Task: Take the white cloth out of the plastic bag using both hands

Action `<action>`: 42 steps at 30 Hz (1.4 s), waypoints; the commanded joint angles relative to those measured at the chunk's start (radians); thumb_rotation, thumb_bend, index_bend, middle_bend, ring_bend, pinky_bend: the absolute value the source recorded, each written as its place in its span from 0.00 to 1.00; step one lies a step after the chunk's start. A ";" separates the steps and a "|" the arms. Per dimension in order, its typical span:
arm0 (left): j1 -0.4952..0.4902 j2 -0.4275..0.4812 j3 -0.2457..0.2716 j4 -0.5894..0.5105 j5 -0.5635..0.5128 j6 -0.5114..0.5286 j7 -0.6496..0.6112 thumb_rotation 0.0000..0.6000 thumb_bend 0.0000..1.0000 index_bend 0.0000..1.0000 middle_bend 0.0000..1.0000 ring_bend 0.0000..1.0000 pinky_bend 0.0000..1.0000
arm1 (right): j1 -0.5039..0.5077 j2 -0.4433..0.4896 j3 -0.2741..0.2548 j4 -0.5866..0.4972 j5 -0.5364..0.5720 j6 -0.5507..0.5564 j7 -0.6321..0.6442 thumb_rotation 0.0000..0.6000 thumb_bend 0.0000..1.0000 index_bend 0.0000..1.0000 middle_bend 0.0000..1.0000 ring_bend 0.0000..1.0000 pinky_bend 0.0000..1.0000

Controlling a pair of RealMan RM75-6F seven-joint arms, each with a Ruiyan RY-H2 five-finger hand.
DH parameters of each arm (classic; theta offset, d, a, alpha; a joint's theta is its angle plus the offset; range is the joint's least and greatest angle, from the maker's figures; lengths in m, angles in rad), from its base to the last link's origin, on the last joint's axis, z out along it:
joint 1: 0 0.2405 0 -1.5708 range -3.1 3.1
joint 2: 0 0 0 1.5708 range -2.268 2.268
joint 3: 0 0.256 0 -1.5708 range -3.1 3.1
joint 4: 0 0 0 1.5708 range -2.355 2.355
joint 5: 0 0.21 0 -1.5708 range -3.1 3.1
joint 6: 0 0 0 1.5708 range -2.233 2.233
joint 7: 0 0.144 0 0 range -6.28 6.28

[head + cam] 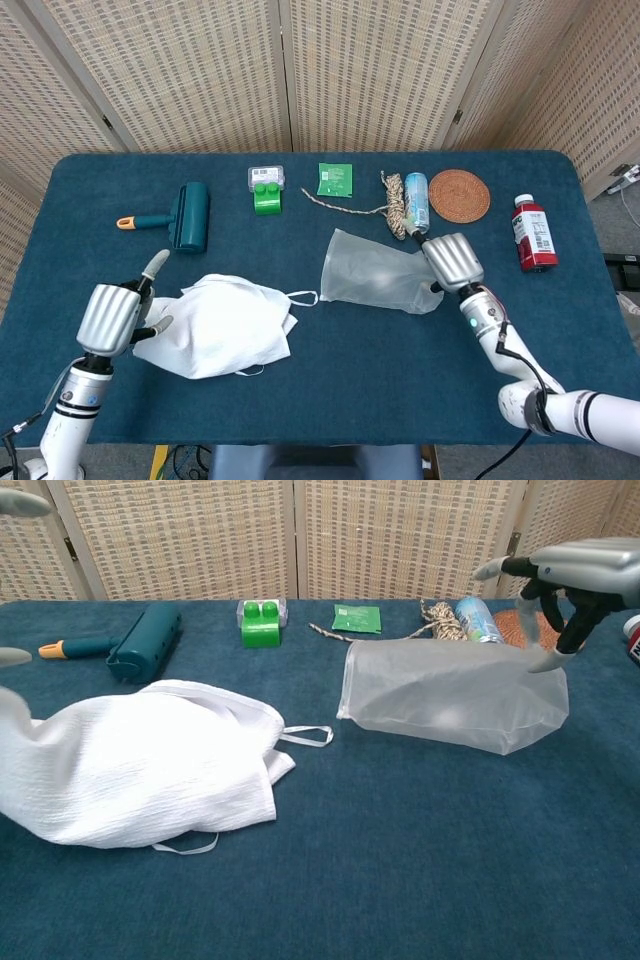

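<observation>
The white cloth [225,325] [140,760] lies spread flat on the blue table, fully outside the bag, its straps trailing right. My left hand [112,315] hovers over the cloth's left edge with fingers spread, holding nothing; in the chest view only its fingertips [15,502] show at the far left. The clear plastic bag [375,280] [450,695] lies slack and empty to the right, mouth toward the cloth. Above the bag's closed end, my right hand [455,262] [575,570] has its fingers apart, one fingertip close to the bag.
Along the far side stand a teal lint roller [188,215], a green block [266,197], a green packet [335,179], a rope bundle [395,205], a can [416,203], a woven coaster [459,195] and a red bottle [533,233].
</observation>
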 commanded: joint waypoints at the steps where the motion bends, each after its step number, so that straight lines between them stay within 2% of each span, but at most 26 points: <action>1: 0.010 0.012 -0.004 -0.005 -0.009 0.010 0.005 1.00 0.00 0.04 0.64 0.64 0.87 | -0.027 0.035 -0.001 -0.039 -0.034 0.033 0.016 1.00 0.00 0.00 0.32 0.35 0.69; 4: 0.021 0.029 -0.009 -0.014 -0.018 0.021 0.014 1.00 0.00 0.04 0.58 0.63 0.85 | -0.052 0.066 -0.003 -0.071 -0.064 0.064 0.030 1.00 0.00 0.00 0.25 0.28 0.64; 10: 0.042 0.060 -0.012 -0.040 -0.025 0.043 0.033 1.00 0.00 0.07 0.55 0.60 0.81 | -0.104 0.108 0.003 -0.128 -0.100 0.134 0.055 1.00 0.00 0.00 0.24 0.27 0.62; 13: 0.050 0.077 -0.009 -0.054 -0.027 0.044 0.034 1.00 0.00 0.10 0.53 0.56 0.75 | -0.129 0.117 0.007 -0.150 -0.121 0.166 0.079 1.00 0.00 0.08 0.25 0.27 0.58; 18: 0.058 0.099 -0.005 -0.072 -0.033 0.036 0.027 1.00 0.00 0.14 0.48 0.47 0.67 | -0.167 0.132 -0.001 -0.179 -0.178 0.214 0.096 1.00 0.00 0.16 0.26 0.27 0.42; 21: 0.058 0.108 -0.003 -0.078 -0.032 0.028 0.024 1.00 0.00 0.16 0.46 0.43 0.60 | -0.193 0.137 -0.007 -0.193 -0.215 0.247 0.108 1.00 0.00 0.18 0.26 0.27 0.38; 24: 0.060 0.124 0.006 -0.085 -0.030 0.015 0.025 1.00 0.00 0.17 0.45 0.42 0.57 | -0.225 0.141 -0.015 -0.202 -0.257 0.287 0.123 1.00 0.00 0.20 0.27 0.27 0.37; 30: 0.084 0.170 0.027 -0.101 -0.033 0.013 0.034 1.00 0.00 0.18 0.45 0.42 0.56 | -0.284 0.150 -0.034 -0.212 -0.316 0.350 0.145 1.00 0.00 0.21 0.28 0.27 0.37; 42: 0.194 0.247 0.085 -0.121 -0.030 0.092 -0.004 1.00 0.00 0.19 0.45 0.42 0.56 | -0.406 0.178 -0.073 -0.225 -0.369 0.440 0.174 1.00 0.00 0.21 0.29 0.27 0.37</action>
